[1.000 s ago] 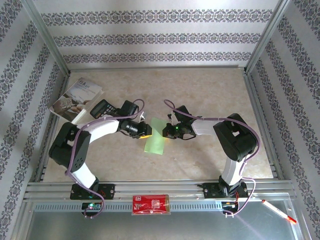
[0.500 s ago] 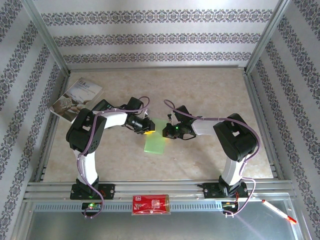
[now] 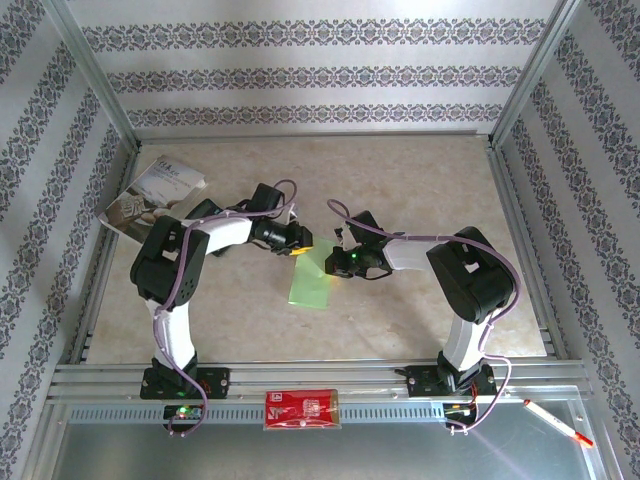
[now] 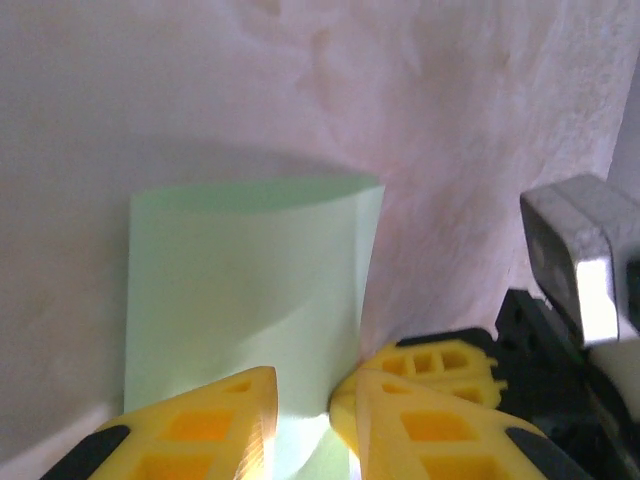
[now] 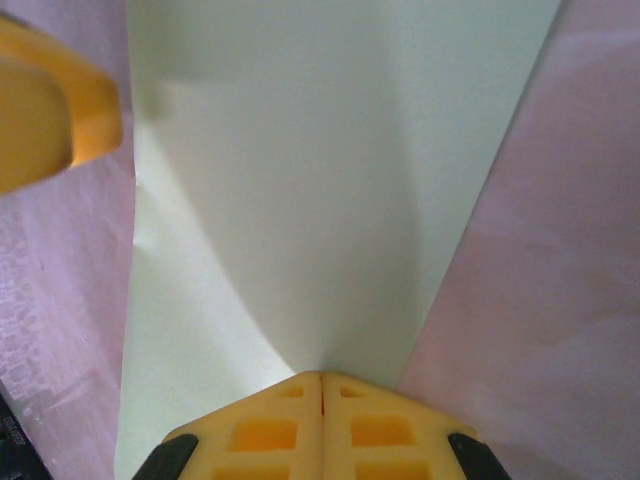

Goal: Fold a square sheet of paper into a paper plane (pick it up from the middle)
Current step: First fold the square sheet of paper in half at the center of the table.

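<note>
Beige table point(image 3: 420, 190) | folded green paper point(image 3: 311, 285) lying mid-table | right gripper point(image 5: 321, 380) pinched tight on paper | left gripper point(image 4: 302, 398) narrowly parted over paper

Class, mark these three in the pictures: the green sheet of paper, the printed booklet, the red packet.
green sheet of paper point(image 3: 312, 284): top view, its bare near half
printed booklet point(image 3: 152, 193): top view, cover
red packet point(image 3: 301, 409): top view, centre

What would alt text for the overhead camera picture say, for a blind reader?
Over a beige table, the left arm and right arm reach inward, the left pincer and right pincer meeting at a light green sheet of paper in the middle. A printed booklet lies at the far left, a red packet on the near metal rail.
</note>
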Action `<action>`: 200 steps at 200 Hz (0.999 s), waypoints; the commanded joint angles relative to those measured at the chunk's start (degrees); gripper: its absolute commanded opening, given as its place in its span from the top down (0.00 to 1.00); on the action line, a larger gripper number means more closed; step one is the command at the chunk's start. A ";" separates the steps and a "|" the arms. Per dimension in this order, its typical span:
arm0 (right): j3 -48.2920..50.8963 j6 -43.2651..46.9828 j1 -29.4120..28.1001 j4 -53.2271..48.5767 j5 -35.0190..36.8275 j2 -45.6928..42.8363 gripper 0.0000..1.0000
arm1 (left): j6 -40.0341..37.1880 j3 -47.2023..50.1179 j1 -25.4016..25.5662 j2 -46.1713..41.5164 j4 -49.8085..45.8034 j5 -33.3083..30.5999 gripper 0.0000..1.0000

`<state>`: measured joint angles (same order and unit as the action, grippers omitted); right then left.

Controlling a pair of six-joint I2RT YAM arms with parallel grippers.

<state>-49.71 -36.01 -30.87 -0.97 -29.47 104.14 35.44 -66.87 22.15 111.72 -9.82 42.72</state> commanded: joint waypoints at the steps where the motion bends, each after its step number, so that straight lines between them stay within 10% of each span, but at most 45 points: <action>1: 3.66 1.38 1.52 -11.64 10.25 4.08 1.00 | 1.32 -1.43 -0.54 3.60 1.88 -0.03 0.74; 200: 3.97 1.39 1.78 -11.84 10.40 3.71 1.00 | -0.57 -6.86 -1.35 7.04 -0.32 -2.91 0.70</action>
<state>-49.69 -35.99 -30.85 -0.97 -29.45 104.14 36.18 -72.05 21.17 115.96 -8.78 42.19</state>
